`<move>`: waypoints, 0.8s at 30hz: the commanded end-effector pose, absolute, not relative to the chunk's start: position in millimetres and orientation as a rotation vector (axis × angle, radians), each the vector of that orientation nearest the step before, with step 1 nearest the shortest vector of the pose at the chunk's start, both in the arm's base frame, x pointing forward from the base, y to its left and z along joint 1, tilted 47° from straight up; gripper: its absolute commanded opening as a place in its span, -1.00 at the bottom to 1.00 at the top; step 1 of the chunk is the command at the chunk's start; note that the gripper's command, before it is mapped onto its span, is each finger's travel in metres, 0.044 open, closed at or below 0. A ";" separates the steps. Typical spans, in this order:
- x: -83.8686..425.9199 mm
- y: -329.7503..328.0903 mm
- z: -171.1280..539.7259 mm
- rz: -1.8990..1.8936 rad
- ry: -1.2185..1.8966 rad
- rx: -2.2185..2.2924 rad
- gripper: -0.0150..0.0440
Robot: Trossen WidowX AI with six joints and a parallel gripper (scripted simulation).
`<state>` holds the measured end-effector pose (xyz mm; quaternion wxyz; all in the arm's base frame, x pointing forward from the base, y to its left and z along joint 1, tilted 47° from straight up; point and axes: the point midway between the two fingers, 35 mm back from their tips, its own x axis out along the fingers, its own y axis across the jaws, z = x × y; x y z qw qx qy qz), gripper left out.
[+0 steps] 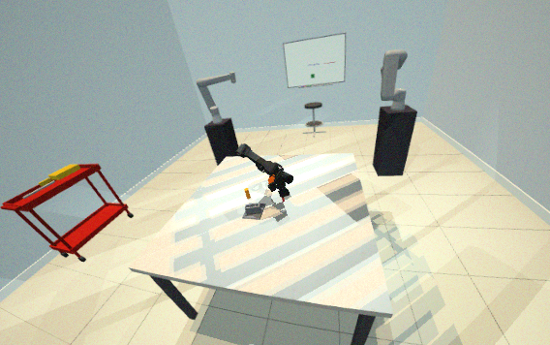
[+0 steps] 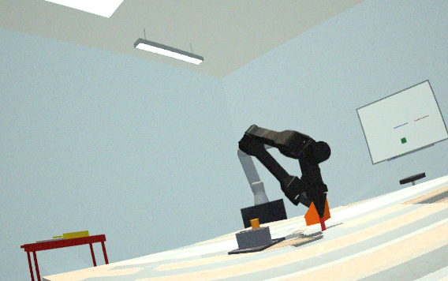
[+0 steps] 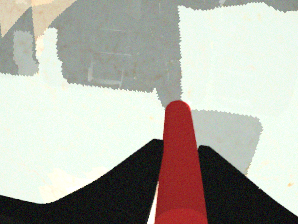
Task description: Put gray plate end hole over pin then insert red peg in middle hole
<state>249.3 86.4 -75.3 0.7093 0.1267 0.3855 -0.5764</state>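
The red peg (image 1: 283,199) (image 2: 322,224) (image 3: 179,125) is upright, with its lower end at or just above the table. My gripper (image 1: 285,196) (image 2: 322,216) (image 3: 178,152) is shut on the peg; both dark fingers press its sides in the wrist view. A gray block-like part (image 1: 254,208) (image 2: 253,238) sits on a thin dark slab (image 2: 241,251), left of my gripper in the top and exterior views. I cannot clearly tell plate from base there. The plate's holes and the pin cannot be made out.
A small orange cylinder (image 1: 247,193) (image 2: 255,223) stands behind the gray part. A larger orange object (image 1: 271,179) (image 2: 312,215) is behind my gripper, close to the arm. A red cart (image 1: 92,225) (image 2: 63,239) stands off the table to the left.
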 end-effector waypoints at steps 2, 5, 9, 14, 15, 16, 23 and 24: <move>250.8 93.8 -69.8 -1.276 0.855 0.283 -0.49; 251.5 100.8 -64.1 -1.275 0.856 0.284 -0.49; 252.3 110.2 -56.3 -1.275 0.857 0.284 -0.49; 253.0 122.0 -46.1 -1.275 0.858 0.285 -0.49; 253.1 124.3 -44.1 -1.274 0.858 0.285 -0.49; 253.1 126.7 -42.0 -1.274 0.858 0.285 -0.49; 253.2 142.9 -26.9 -1.275 0.859 0.285 -0.49; 253.2 145.2 -24.7 -1.275 0.859 0.285 -0.49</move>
